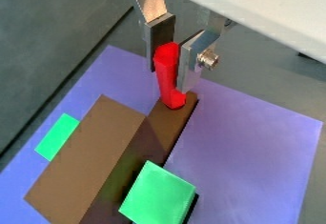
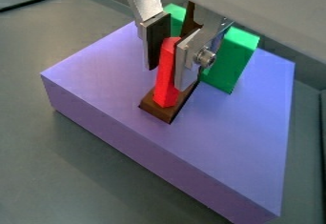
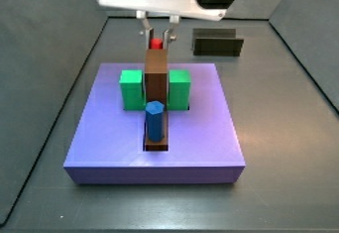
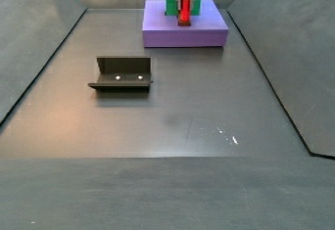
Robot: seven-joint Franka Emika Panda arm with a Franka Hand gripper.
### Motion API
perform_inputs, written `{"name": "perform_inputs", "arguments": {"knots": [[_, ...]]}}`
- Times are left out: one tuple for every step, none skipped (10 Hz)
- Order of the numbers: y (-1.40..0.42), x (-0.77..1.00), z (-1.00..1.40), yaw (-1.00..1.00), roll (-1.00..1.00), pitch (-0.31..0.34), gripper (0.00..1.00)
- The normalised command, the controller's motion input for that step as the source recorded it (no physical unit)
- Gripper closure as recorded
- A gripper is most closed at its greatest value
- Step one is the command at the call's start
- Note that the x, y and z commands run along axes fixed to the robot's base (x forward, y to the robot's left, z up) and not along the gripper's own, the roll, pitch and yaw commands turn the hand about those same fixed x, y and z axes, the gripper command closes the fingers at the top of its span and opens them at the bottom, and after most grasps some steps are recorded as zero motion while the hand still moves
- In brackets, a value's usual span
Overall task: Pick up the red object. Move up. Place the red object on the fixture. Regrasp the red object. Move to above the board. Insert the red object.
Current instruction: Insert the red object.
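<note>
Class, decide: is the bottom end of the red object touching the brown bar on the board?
Touching. In both wrist views the red object, upright between the gripper fingers, meets the brown bar end with no visible gap, above the board.

Red object [image 2: 167, 71], purple board [image 2: 114, 90]

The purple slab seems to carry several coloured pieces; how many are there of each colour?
On the board, fingers at the far end:
Green blocks: 2
Brown bar: 1
Blue peg: 1
Red object: 1, upright between the gripper fingers
Total: 5
</note>
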Motion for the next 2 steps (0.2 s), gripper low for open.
{"name": "perform_inputs", "arguments": {"knots": [[0.0, -0.36, -0.23, 0.16, 0.0, -0.17, 1.0], [0.0, 0.0, 0.0, 0.0, 0.0, 0.0, 1.0]]}}
